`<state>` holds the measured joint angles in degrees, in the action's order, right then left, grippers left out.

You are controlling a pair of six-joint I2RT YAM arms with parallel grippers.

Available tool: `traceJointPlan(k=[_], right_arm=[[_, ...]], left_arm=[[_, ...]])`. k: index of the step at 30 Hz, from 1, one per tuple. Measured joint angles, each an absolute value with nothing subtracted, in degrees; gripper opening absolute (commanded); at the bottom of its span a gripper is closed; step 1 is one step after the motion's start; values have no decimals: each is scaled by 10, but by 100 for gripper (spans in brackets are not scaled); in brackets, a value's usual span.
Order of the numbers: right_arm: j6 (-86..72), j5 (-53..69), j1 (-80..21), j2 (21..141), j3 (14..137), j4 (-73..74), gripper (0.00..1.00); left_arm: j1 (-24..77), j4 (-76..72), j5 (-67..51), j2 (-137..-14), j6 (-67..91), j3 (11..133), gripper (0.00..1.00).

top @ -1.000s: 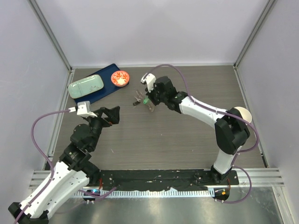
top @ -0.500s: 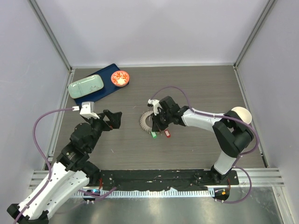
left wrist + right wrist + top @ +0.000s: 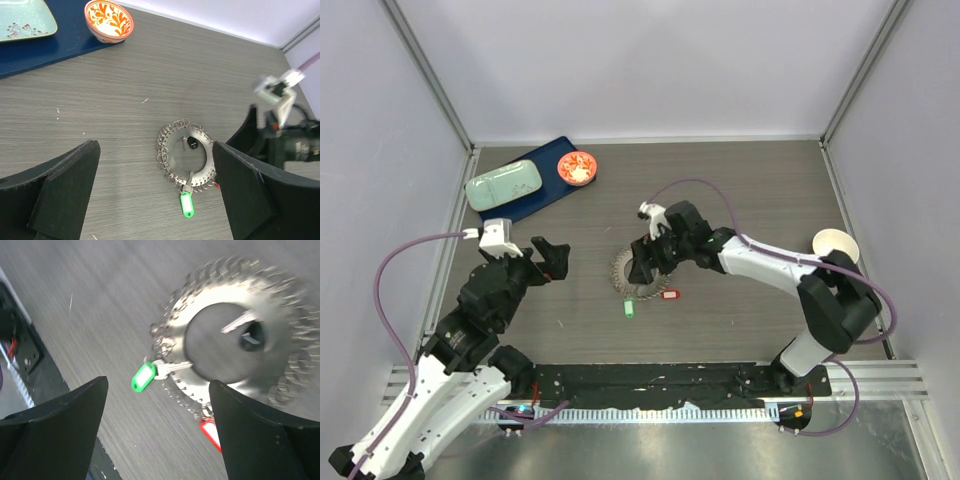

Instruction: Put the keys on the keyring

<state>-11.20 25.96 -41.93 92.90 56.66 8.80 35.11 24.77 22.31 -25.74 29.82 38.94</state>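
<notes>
The keyring (image 3: 628, 272) lies flat mid-table, a wide grey metal ring fringed with small silvery rings, also seen from the left wrist (image 3: 172, 161) and the right wrist (image 3: 200, 377). The green-tagged key (image 3: 629, 309) rests at the ring's near rim, blade on the metal, tag on the table (image 3: 186, 205) (image 3: 143, 376). The red-tagged key (image 3: 669, 294) (image 3: 210, 432) lies at the rim beside it. My right gripper (image 3: 642, 262) (image 3: 157, 382) hovers open just above the ring, holding nothing. My left gripper (image 3: 552, 258) (image 3: 156, 145) is open, off to the ring's left.
A blue tray (image 3: 545, 200) at the back left carries a pale green plate (image 3: 505, 185) and a red patterned bowl (image 3: 578, 167) (image 3: 108, 19). A white cup (image 3: 835, 243) stands by the right wall. Walls close in on three sides.
My right gripper brought the keyring with both tagged keys toward the near middle, set it down and opened. The ring now lies flat. My left arm shifted slightly nearer.
</notes>
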Motion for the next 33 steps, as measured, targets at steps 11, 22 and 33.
traceJointPlan(k=[11,22,33], right_arm=[[-155,4,-331,805,603,130,100],[-169,-330,-333,544,536,194,100],[-129,-463,-333,288,516,236,100]], left_arm=[[307,273,146,-405,308,434,100],[97,293,30,-437,338,455,100],[97,290,138,-141,259,436,100]])
